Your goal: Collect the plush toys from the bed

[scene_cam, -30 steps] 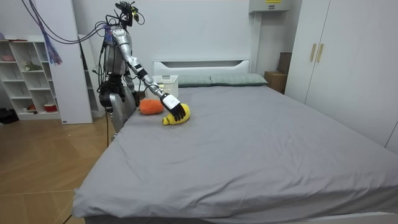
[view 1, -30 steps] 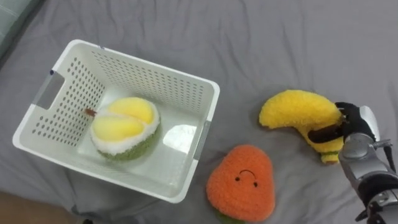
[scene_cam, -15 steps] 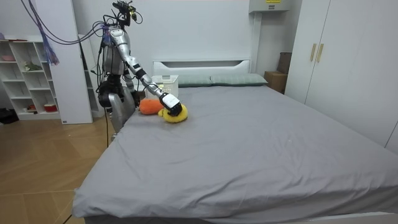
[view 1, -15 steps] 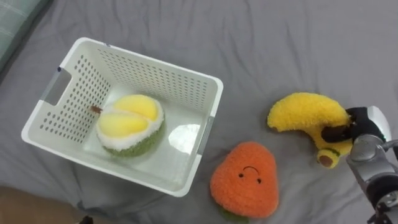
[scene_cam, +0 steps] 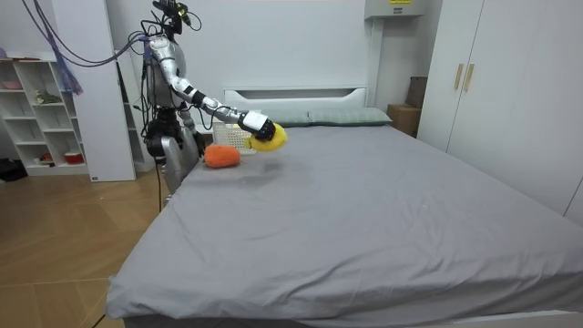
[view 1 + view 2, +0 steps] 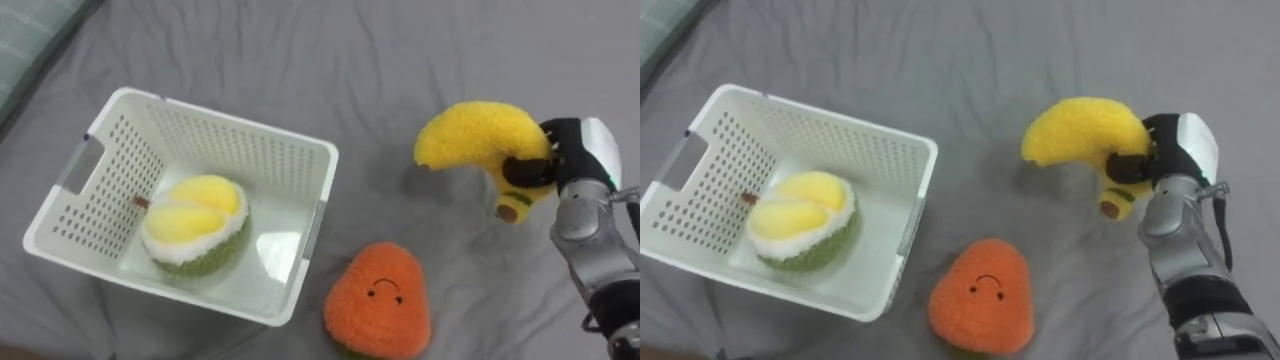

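Note:
A yellow plush banana (image 6: 478,140) hangs above the grey bed, lifted clear of the sheet, with my right hand (image 6: 565,160) shut on its stem end. The same banana (image 6: 1083,130) and right hand (image 6: 1170,150) show in the right eye view, and in the room view the banana (image 5: 270,138) is held out over the bed at arm's length. An orange plush carrot-like toy with a face (image 6: 378,302) lies on the bed near me. A white perforated basket (image 6: 290,150) sits to the left and holds a plush durian (image 6: 193,222).
The grey sheet (image 6: 400,50) stretches wide beyond the toys. A striped pillow corner (image 6: 30,30) lies at the upper left. In the room view I stand at the bed's corner beside a white shelf unit (image 5: 36,118).
My right hand closed on the banana and raised it off the sheet, up and toward the basket side. The view has shifted a little.

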Tool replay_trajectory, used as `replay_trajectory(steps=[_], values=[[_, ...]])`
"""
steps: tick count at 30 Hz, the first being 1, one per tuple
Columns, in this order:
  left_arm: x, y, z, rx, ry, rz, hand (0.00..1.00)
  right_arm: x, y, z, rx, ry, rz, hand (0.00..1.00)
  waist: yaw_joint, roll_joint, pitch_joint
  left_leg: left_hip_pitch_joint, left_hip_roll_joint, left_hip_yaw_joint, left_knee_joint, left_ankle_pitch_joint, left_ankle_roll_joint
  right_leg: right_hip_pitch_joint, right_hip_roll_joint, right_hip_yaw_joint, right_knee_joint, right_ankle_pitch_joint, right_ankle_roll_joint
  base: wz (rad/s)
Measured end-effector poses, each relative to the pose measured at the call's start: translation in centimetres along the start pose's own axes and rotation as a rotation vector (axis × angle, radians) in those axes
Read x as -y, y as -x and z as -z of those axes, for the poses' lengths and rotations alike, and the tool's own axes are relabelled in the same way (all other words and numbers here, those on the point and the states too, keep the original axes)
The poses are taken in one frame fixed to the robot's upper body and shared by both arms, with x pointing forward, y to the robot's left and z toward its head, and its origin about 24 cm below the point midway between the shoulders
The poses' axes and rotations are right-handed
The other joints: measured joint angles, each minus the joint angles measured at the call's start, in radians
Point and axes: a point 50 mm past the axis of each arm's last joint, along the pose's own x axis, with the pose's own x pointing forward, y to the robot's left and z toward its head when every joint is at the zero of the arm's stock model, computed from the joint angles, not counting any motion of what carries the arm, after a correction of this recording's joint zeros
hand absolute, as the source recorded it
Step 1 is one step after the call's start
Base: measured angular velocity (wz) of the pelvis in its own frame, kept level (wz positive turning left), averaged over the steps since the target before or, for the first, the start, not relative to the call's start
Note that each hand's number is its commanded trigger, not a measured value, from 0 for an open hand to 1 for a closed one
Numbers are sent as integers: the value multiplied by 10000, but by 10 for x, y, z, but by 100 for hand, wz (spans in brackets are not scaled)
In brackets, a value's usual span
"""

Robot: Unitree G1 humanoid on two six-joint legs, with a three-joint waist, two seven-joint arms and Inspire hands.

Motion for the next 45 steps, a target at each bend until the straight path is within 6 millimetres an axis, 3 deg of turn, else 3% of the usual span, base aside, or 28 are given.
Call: replay_trajectory(steps=[1, 3, 9, 18, 24, 27, 30, 34, 40, 43, 45], values=[[-1, 0, 1, -12, 62, -27, 0, 1, 3, -6, 340, -118, 36, 100, -58, -68, -58, 191, -6, -6, -113, -8, -14, 214, 19, -47, -137, 0, 1, 6], [-5, 1, 8, -177, 169, -156, 0, 4, 4, -18, 889, -320, 169, 100, -238, -82, -67, 409, -45, -134, -135, -11, -19, 573, 37, -233, -295, 3, 4, 15], [-10, 5, 19, -320, 435, -117, 0, 24, 16, -53, 2617, -1086, 794, 100, -249, 97, -106, 1027, -139, -321, -316, -15, -14, 1316, 50, -345, -470, -33, 58, 10], [-23, 9, 30, -389, 649, -515, 0, 32, 30, -90, 4227, -1420, 596, 100, -139, 220, -47, 1357, -181, -490, -366, -13, -13, 1683, 47, -348, -470, -78, 123, 6], [-24, 10, 35, -606, 628, -574, 0, 27, 38, -104, 4897, -1392, 192, 100, 78, 102, 79, 1663, -199, -552, -442, -18, -13, 1998, 37, -487, -490, -84, 134, 2], [-26, 11, 42, -832, 594, -593, 0, 23, 39, -106, 4838, -1198, -73, 100, 126, 50, 56, 1630, -204, -589, -403, -21, -9, 1995, 23, -585, -483, -83, 135, 2], [-26, 13, 46, -1058, 574, -605, 0, 17, 46, -116, 5149, -1360, -564, 100, 218, 130, 61, 1615, -204, -609, -314, -37, -4, 2005, 18, -622, -482, -83, 135, 1], [-26, 12, 46, -1137, 577, -613, 0, 3, 52, -123, 5321, -1386, -1429, 100, 560, 247, 23, 1672, -226, -759, -340, -33, -4, 2137, 0, -777, -485, -86, 140, 9], [-23, 10, 42, -1137, -16, -434, 0, -20, 66, -136, 5705, -1175, -2773, 99, 1062, 238, -4, 1616, -277, -972, -333, -13, -14, 2158, -27, -901, -490, -92, 149, 10], [-19, 10, 36, -932, 134, -344, 0, -31, 71, -139, 5789, -1073, -3422, 75, 1397, 198, -18, 1590, -299, -1009, -285, 11, -5, 2165, -49, -909, -485, -92, 149, 4], [-15, 9, 30, -682, 79, -235, 0, -33, 72, -140, 5803, -995, -3681, 53, 1500, 178, -15, 1548, -344, -1135, -242, 18, 8, 2192, -73, -972, -484, -94, 153, 18]])
